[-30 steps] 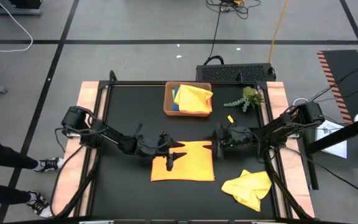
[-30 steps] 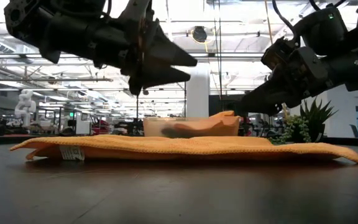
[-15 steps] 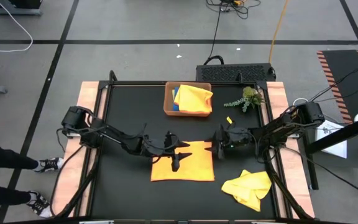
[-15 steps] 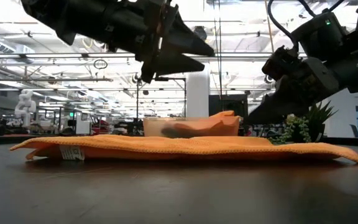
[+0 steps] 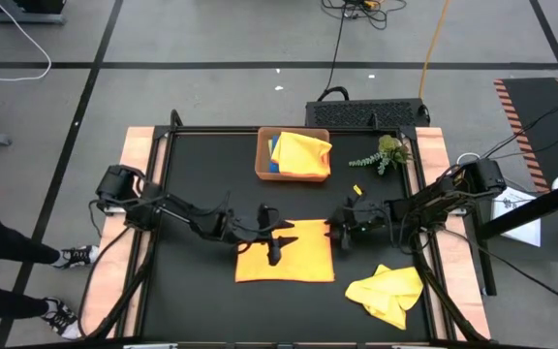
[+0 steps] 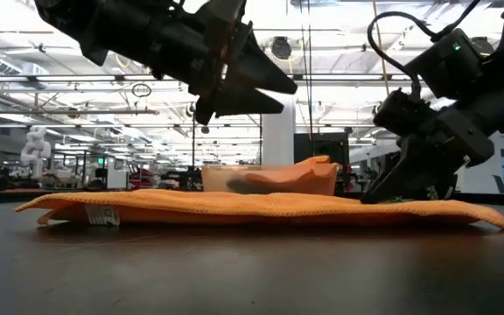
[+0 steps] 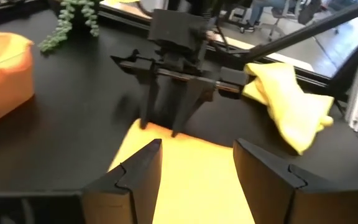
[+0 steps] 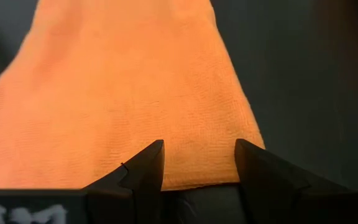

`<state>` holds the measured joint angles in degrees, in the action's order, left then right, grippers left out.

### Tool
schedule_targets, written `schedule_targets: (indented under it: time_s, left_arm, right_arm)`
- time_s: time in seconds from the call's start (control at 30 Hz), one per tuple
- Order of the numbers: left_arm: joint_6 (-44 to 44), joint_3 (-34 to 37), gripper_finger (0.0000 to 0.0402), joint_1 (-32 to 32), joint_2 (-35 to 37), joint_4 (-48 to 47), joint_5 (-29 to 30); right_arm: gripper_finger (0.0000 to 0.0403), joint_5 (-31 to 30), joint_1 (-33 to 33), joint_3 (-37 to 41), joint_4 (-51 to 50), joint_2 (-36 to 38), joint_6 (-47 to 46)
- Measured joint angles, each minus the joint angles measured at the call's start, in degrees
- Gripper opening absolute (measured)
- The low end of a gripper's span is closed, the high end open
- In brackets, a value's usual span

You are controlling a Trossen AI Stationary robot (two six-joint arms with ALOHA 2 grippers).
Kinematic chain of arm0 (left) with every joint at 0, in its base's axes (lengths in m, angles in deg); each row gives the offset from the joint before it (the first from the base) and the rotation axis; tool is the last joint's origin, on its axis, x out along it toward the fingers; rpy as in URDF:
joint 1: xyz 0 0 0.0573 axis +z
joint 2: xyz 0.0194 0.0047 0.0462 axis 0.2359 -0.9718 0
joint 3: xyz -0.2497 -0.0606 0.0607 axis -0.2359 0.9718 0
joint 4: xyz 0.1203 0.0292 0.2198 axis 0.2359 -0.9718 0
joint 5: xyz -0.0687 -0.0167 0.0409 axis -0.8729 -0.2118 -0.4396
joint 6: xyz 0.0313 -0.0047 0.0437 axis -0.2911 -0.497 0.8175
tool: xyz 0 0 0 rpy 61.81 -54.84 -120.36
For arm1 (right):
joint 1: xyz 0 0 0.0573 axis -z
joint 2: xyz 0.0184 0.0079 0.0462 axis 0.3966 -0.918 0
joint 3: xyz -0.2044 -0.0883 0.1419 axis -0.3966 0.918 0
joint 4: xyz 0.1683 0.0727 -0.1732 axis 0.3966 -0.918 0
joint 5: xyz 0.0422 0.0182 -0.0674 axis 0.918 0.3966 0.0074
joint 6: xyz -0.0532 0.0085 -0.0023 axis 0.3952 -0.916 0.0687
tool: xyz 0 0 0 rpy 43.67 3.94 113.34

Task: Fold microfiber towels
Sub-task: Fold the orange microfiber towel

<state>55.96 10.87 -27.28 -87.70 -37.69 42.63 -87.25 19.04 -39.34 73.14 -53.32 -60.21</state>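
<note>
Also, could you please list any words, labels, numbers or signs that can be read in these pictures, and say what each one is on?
None can be read.
White tag on the orange towel, at its near left edge: print too small to read.
White marks on the right gripper body, in its wrist view: cut off and blurred, unreadable.

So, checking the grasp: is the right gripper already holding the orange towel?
No, its open fingers straddle the orange towel's edge without pinching it.

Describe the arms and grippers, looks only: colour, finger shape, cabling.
Both arms are dark, jointed, with black cables looping along the links. The left gripper and right gripper each carry two black fingers, broad and wedge-shaped, tapering to tips. White lettering, unreadable, marks the right wrist housing.
</note>
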Motion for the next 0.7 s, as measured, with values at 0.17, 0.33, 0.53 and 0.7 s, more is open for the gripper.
schedule_targets:
  time_s: [0.17, 0.33, 0.53, 0.7]
  left_arm:
    - [-1.18, 0.0, 0.0202, 0.6, 0.0, -0.6, 0.11]
    - [-1.24, 0.0, 0.0202, 0.4, 0.0, -0.59, 0.42]
    - [-0.63, 0.0, 0.0202, 0.46, 0.0, -0.59, 0.42]
    - [-0.4, 0.0, 0.0202, 0.71, 0.0, -0.57, 0.43]
  right_arm:
    - [0.019, 0.02, 0.86, -0.01, -1.09, 0.0, 0.94]
    - [0.019, 0.02, 1.39, 0.0, -1.01, 0.11, 2.54]
    - [0.019, 5.77, 1.37, 0.0, 2.6, 2.69, 4.98]
    - [0.0189, 7.19, 0.89, -0.02, 5.3, 6.83, 13.16]
